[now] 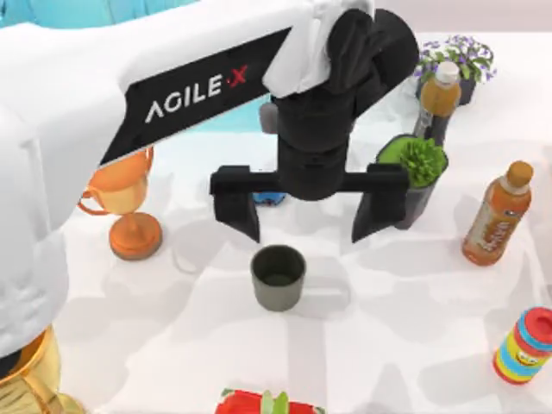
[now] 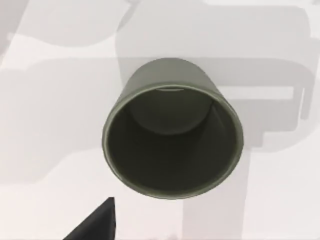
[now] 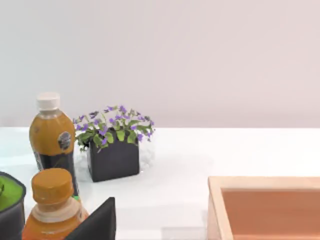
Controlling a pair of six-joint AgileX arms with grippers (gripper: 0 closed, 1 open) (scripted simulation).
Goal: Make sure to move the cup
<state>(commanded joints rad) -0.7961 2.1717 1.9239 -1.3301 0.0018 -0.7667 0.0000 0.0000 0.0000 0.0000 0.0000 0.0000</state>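
The cup (image 1: 278, 278) is a small dark grey-green cylinder with no handle, standing upright on the white table near the middle. My left gripper (image 1: 306, 216) hangs above and just behind it, open wide, with its two black fingers (image 1: 237, 214) spread farther apart than the cup is wide. Nothing is held. In the left wrist view the cup (image 2: 172, 130) is seen from above with its mouth open and empty, and one fingertip (image 2: 97, 225) shows beside it. A dark edge of my right gripper (image 3: 98, 223) shows in the right wrist view; that arm is parked.
An orange two-handled trophy (image 1: 129, 203) stands left of the cup, a gold one (image 1: 26, 379) at the front left. A dark pot with green foliage (image 1: 418, 168), two orange bottles (image 1: 498, 214), a flower pot (image 1: 457, 60) and a colourful can (image 1: 526, 345) stand right. A wooden box (image 3: 265, 205) is nearby.
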